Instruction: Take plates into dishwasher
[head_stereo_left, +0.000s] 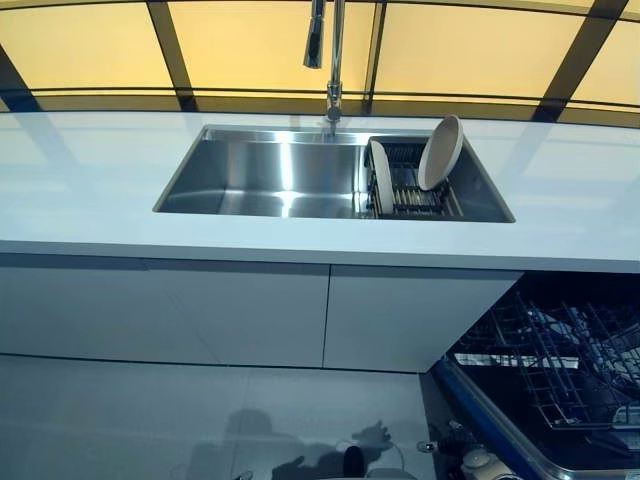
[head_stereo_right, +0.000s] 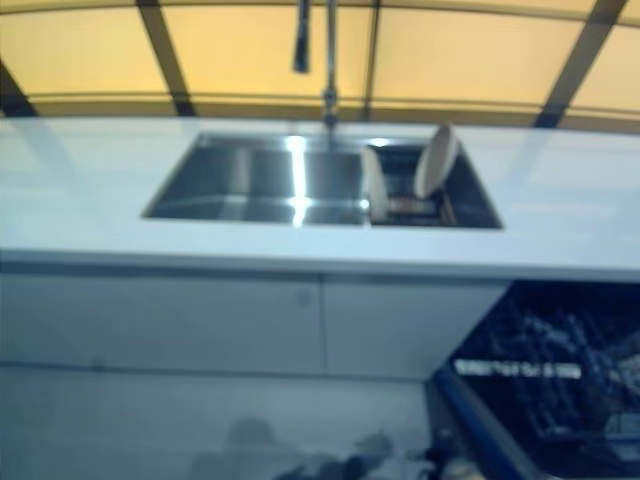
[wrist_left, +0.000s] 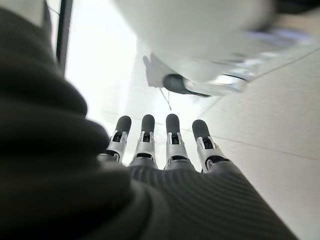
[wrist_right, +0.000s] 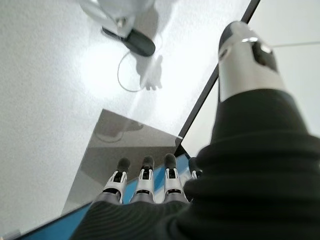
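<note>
Left eye view shows two plates in the sink rack (head_stereo_left: 410, 190) at 1 o'clock: one plate (head_stereo_left: 381, 177) stands on edge, the leaning plate (head_stereo_left: 440, 152) rests against the sink wall. The dishwasher (head_stereo_left: 560, 370) is open at 5 o'clock. The left robot hand (wrist_left: 165, 145) and the right robot hand (wrist_right: 145, 182) hang released, empty. I judge a careless reach could tip the leaning plate, because it stands steep.
</note>
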